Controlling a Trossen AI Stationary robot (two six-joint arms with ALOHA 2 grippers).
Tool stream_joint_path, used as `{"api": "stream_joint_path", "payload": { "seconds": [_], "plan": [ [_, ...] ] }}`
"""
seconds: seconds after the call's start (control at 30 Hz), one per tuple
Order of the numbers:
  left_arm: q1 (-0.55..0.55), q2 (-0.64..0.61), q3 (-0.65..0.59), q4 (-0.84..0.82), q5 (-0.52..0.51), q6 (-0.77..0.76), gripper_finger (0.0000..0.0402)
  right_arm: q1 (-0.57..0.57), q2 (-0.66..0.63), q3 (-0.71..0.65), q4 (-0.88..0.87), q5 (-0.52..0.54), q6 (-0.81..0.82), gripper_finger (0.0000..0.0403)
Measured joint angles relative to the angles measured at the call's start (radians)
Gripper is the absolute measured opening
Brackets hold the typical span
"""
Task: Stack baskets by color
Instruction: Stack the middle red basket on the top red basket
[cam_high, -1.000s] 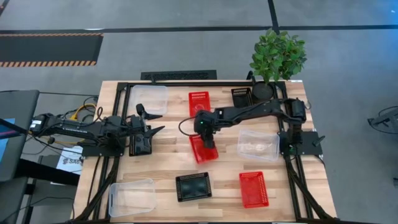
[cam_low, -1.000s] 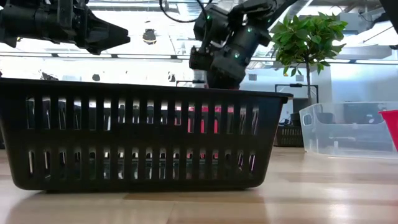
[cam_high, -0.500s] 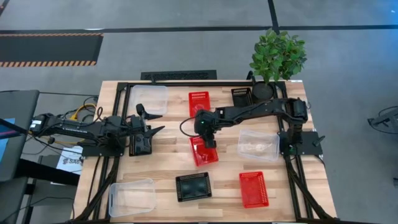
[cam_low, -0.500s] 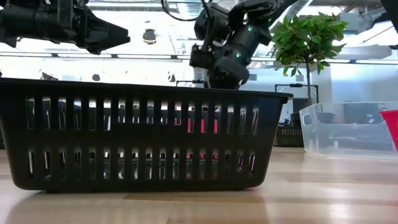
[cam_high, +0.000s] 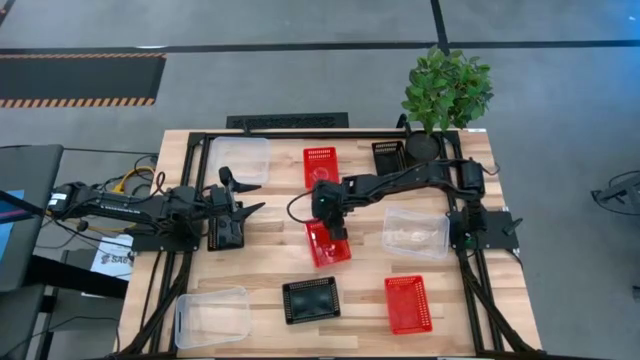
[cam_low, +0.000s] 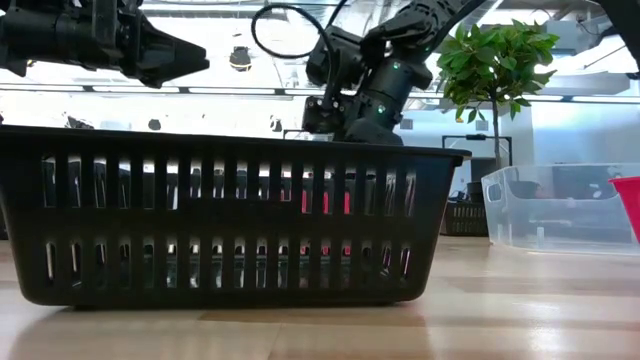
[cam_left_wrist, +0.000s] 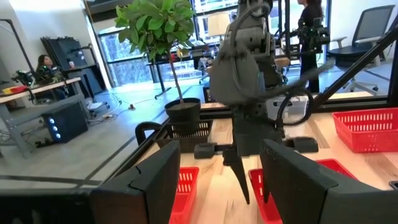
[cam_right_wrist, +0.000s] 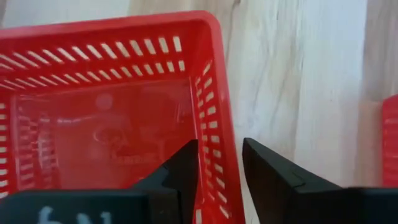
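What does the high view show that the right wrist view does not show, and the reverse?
Only the high view shows the whole table: three clear plastic baskets, three black mesh baskets, the green potted plant and the waiting left gripper at the left side. Only the right wrist view shows the right gripper straddling one wall. Both show the middle red mesh basket.

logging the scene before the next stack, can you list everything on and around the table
red baskets: 3; back centre, middle with the right fingers astride its wall, front right
black baskets: 3; back right by the pot, left under the left arm, front centre
clear baskets: 3; back left, right, front left
potted plant: 1, green, back right corner
table: 1, wood
left gripper: open, above the left side
right gripper: on the middle red basket's wall
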Motion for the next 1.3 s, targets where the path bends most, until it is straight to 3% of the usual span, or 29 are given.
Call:
{"api": "stream_joint_path", "payload": {
  "seconds": [0.33,0.83,1.3],
  "plan": [
    [0.0,0.0,0.0,-0.002,0.0,0.0,0.0213,-0.006,-0.003,0.001,0.019,0.0,-0.012,0.0012],
    [0.0,0.0,0.0,-0.008,-0.002,0.001,0.0213,-0.054,-0.144,0.096,-0.138,-0.091,-0.056,0.001],
    [0.0,0.0,0.0,-0.009,-0.002,-0.001,0.0213,-0.258,-0.203,0.255,-0.222,-0.097,-0.178,0.0004]
  ]
}}
